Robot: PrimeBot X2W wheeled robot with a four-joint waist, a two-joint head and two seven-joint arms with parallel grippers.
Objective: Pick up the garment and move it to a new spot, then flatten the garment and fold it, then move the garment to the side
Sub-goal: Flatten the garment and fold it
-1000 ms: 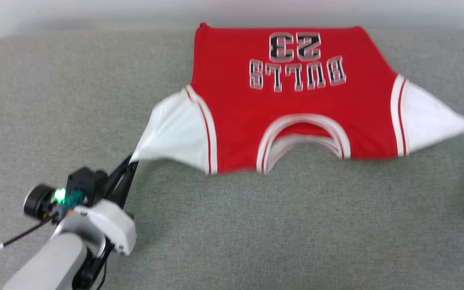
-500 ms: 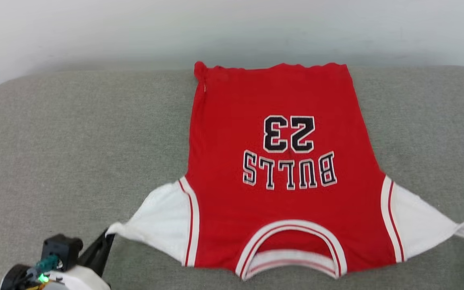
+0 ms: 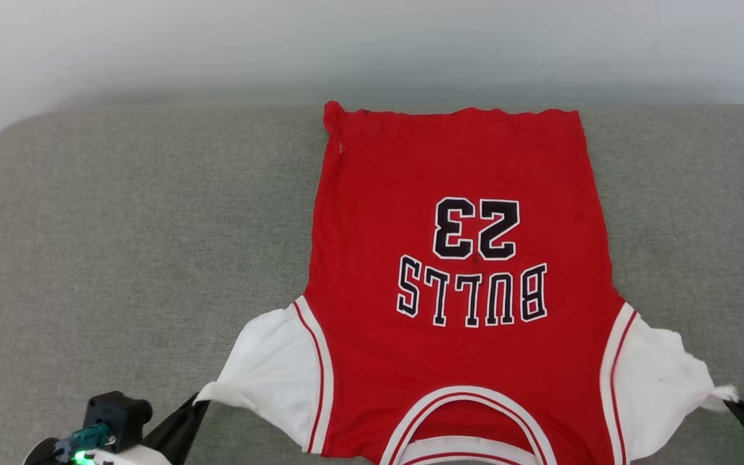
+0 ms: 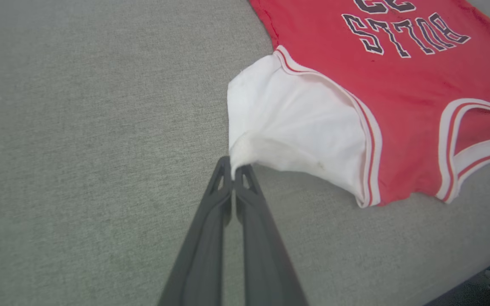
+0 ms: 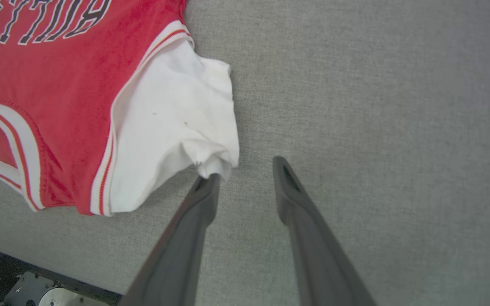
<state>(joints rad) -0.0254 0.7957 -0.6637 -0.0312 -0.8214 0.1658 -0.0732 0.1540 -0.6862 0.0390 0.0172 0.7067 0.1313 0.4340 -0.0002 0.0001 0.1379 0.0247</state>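
- Nearest: left hand [image 4: 233,170] clenched on a sleeve tip of the garment [image 3: 456,161].
- Beside it: right hand [image 5: 245,168] open-fingered; the other sleeve tip touches one finger, ungripped.
- Ahead of both hands: garment spread on the grey worktop [image 3: 120,226]; probably the flattening step; folding will need fresh grips.
- Collar's near edge is cut off in the head view.

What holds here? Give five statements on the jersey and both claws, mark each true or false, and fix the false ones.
1. The left claw is shut on a sleeve tip of the garment. True.
2. The right claw clamps the other sleeve. False: its fingers stand apart, with the cloth against one.
3. The garment lies print up on the grey surface. True.
4. The collar lies farthest from the robot. False: it is nearest, the hem far.
5. The garment is folded in half. False: it lies spread out.
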